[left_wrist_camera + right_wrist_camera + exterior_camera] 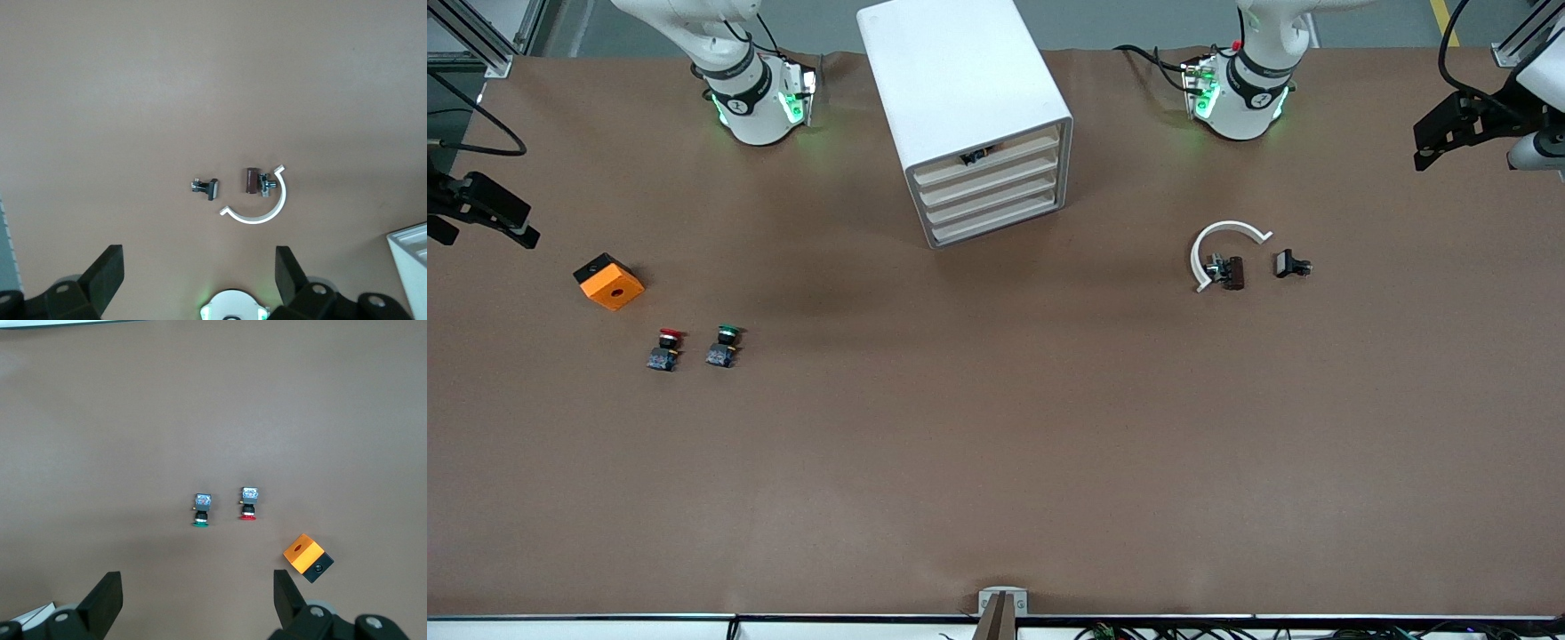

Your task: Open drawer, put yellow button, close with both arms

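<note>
A: Where is the yellow button? On the open worktop I find only 2 buttons, a red button and a green button, beside an orange cube toward the right arm's end.

B: No yellow cap shows there. Look at the drawer, top of 4 in the cabinet. A small dark thing peeks out just above its front. It may be the button, but it is too small to tell.

A: So is the drawer shut?

B: Nearly flush with the 3 below. I judge it may want a last push.

A: And the tools?

B: Both wait with jaws spread wide, holding nothing. The left tool hangs over the worktop's edge at the left arm's end, above a white ring and 2 small clips. The right tool hangs over the edge at the right arm's end.

A: Which is nearer the cabinet?

B: About equal. It stands midway along the edge where the bases stand. Its drawer fronts run along that edge, face the front-camera edge and turn slightly toward the left arm's end, so each tool must come inward toward the middle and press back toward the bases.
</note>
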### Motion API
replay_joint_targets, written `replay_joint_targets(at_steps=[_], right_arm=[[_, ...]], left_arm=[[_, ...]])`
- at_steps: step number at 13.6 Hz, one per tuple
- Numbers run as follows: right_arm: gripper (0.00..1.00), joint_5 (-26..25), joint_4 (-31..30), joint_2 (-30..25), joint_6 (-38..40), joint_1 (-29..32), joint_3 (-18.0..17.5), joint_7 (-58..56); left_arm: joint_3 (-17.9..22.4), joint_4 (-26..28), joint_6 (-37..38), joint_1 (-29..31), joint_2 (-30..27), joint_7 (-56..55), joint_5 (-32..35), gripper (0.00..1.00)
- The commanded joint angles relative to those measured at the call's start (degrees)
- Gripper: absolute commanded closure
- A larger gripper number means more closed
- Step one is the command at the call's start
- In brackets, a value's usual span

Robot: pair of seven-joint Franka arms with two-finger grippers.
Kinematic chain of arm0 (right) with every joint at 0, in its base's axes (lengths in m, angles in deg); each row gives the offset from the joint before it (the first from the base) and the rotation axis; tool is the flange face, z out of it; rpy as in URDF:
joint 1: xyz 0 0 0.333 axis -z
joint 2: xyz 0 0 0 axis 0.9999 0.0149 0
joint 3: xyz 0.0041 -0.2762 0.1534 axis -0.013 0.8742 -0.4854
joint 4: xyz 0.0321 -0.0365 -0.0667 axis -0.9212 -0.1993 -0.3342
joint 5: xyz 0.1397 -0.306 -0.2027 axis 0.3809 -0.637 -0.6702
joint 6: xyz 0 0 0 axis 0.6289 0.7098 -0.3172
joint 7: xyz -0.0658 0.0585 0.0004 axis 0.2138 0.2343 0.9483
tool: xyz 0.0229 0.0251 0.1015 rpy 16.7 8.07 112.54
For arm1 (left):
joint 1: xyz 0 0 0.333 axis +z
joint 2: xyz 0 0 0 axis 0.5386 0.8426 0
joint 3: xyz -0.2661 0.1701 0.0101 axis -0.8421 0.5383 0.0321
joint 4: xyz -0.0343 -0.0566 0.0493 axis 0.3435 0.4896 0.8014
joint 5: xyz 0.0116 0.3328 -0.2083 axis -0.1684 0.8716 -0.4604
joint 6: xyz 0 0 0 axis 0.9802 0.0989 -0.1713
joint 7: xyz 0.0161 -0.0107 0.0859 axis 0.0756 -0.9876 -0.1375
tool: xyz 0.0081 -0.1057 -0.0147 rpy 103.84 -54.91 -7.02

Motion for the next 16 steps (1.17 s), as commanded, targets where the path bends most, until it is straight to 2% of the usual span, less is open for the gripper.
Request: replay_joint_targets(at_steps=[1,6,9,11,12,16], right_arm=[[0.00,-0.27,0.05,-0.40,0.81,0.96,-0.71,-0.29],[0.00,-0.18,0.05,-0.05,0.73,1.04,-0.71,-0.12],[0.00,-0.18,0.14,-0.05,0.73,1.13,-0.71,-0.12],[0.00,-0.18,0.22,-0.05,0.81,1.31,-0.71,-0.12],[0.00,-0.18,0.22,-0.05,0.81,1.31,-0.71,-0.12],[0.00,-0.18,0.22,0.04,0.73,0.43,-0.54,-0.03]], left_arm=[[0.14,2.29,-1.55,4.84,-2.19,-0.41,-4.37,0.00],[-0.29,-0.17,-1.46,4.59,-0.17,-0.84,-3.76,0.00],[-0.56,0.53,-3.03,4.24,0.01,-6.19,-3.59,0.00],[-4.32,2.37,-5.75,4.50,-0.25,-6.91,0.51,0.00],[-4.95,2.38,-6.11,4.59,-0.17,-7.00,1.06,0.00],[-4.69,1.94,-6.03,4.94,0.71,-5.94,0.37,0.00]])
